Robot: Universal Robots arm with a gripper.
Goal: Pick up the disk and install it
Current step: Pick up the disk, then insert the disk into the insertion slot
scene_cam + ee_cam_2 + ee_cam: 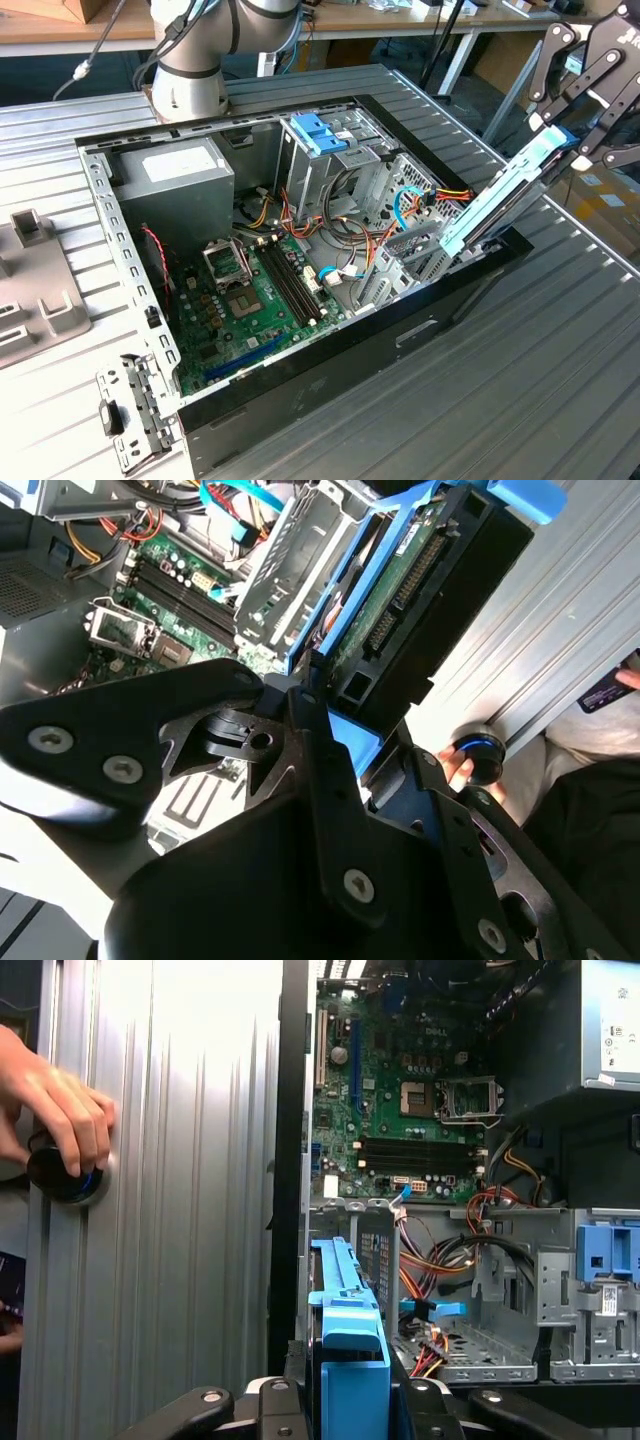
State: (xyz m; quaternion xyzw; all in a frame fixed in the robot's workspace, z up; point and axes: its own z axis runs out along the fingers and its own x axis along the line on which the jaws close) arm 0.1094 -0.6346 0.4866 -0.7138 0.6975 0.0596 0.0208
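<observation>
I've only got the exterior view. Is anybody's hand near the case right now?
Observer: Yes. In the first wrist view a hand rests on a dark round knob on the ribbed table, outside the case wall.
Operator: Which side of the disk do the arm's cameras get?
Observer: In the second wrist view the disk shows its connector row, right beside a grey metal cage.

disk point(495, 200) lower end hidden inside case point(350, 345), hand point(568, 138) cut by frame edge
</observation>
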